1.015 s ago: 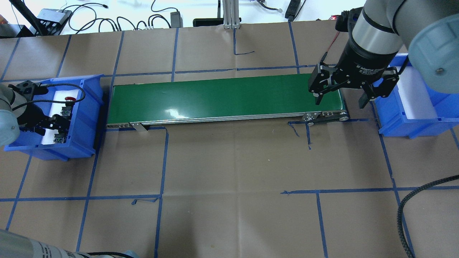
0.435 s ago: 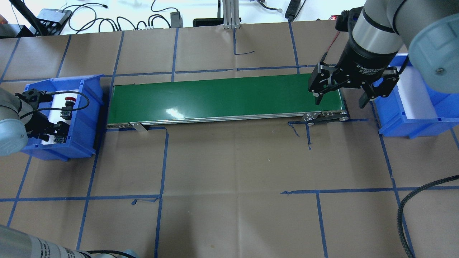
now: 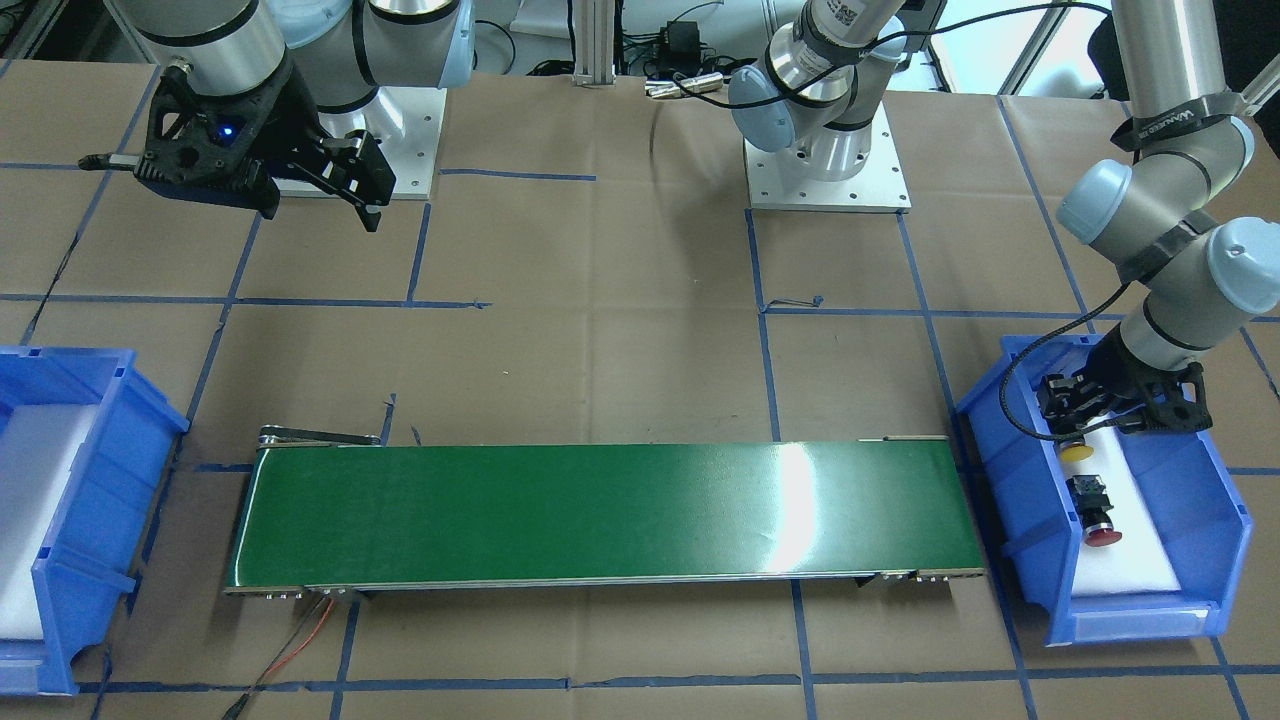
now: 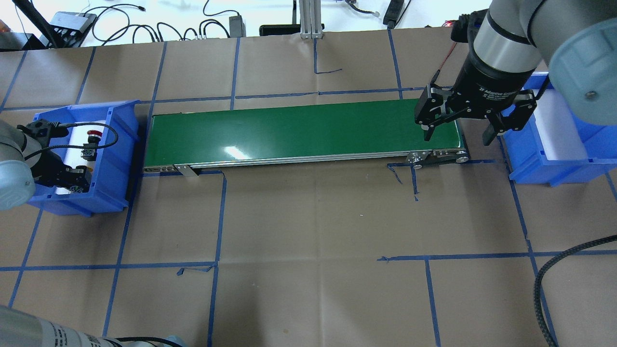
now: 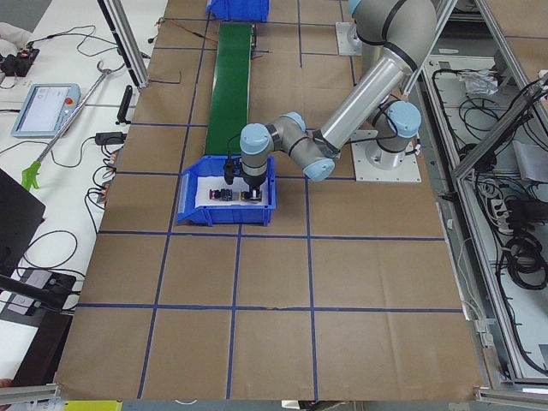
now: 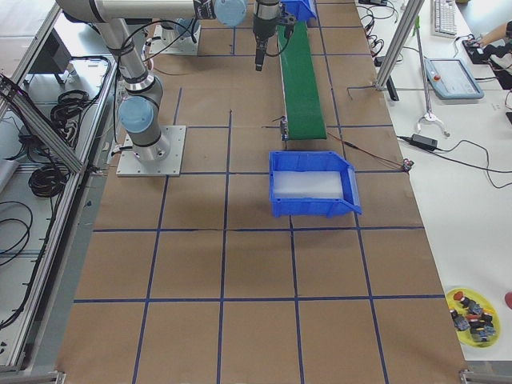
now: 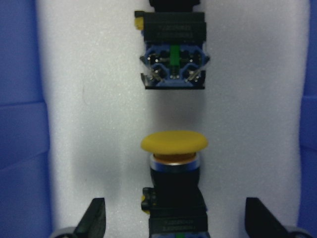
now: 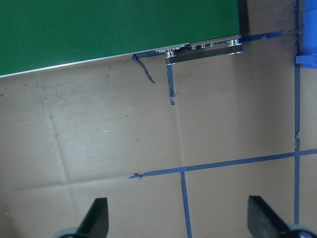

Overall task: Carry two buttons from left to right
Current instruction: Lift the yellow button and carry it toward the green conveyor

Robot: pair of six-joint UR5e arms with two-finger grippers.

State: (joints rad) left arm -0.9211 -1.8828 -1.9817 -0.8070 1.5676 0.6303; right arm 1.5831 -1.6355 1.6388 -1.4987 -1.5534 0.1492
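The left gripper [image 7: 174, 218] sits low in the blue bin [image 3: 1003, 470], fingers [image 7: 96, 218] spread on both sides of the yellow button [image 7: 173, 144], likely to pinch it; the red button [image 3: 1095, 510] lies just past its tips, and the right gripper [image 4: 456, 138] hangs wide open.

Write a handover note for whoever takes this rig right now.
Left pincer: open, down in the left bin, fingers either side of the yellow button, not touching it.
Right pincer: open, holding nothing, over the bare table beside the right end of the belt.
Red button: lies in the same bin, beside the yellow one.
Done: no button moved yet.
Left: both buttons to the right bin.
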